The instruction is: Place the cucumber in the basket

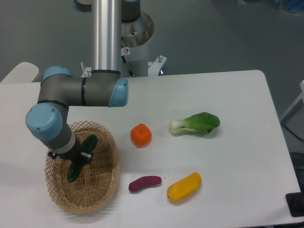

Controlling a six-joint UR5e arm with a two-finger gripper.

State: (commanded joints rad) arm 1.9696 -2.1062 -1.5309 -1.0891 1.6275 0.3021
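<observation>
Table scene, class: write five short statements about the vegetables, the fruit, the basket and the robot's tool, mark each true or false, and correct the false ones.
1. The slim dark green cucumber is over the oval tan wicker basket. True.
2. The tool has no hold on the cucumber. False: it is shut on it.
3. The round orange fruit lies inside the basket. False: it sits on the white table, right of the basket.
4. The small purple eggplant lies beside the yellow vegetable. True.
5. The light-green leafy bok choy touches the orange fruit. False: they lie apart.
</observation>
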